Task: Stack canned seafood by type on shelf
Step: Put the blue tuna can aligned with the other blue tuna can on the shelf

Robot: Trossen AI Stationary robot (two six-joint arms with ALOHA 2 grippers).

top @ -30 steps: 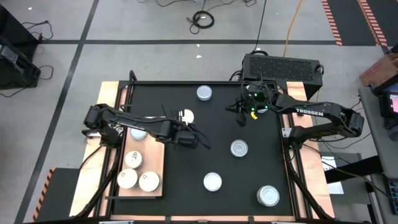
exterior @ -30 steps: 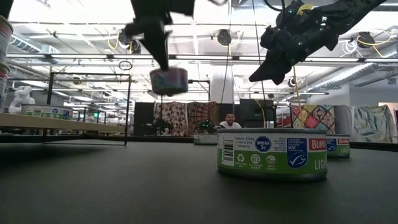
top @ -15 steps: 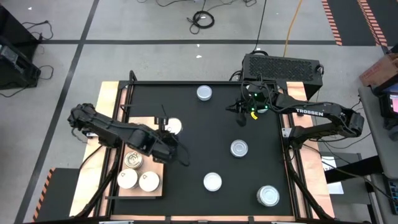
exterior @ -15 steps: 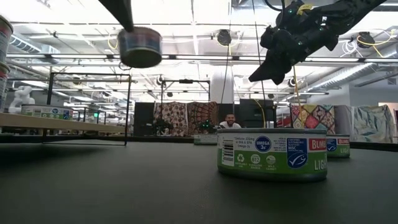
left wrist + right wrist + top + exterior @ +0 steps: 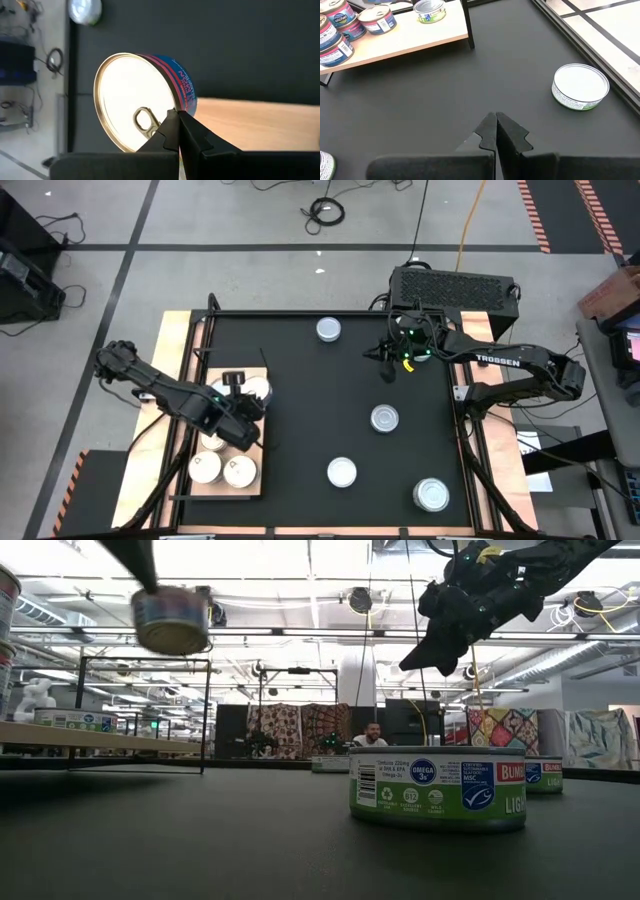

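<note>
Dark left hand (image 5: 243, 387) apparently grips a raised tin (image 5: 256, 389) beside the shelf (image 5: 250, 457).

Middle of the black mat (image 5: 330, 395) is wide open; four loose tins (image 5: 385, 418) dot the right half, shelf (image 5: 248, 470) tins crowd lower left.

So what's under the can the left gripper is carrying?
The can, clamped in the left gripper, hangs over the shelf edge and black mat. Directly beneath is covered.

Glossy metal tin (image 5: 135, 115), matt wooden shelf (image 5: 260, 125)
</note>
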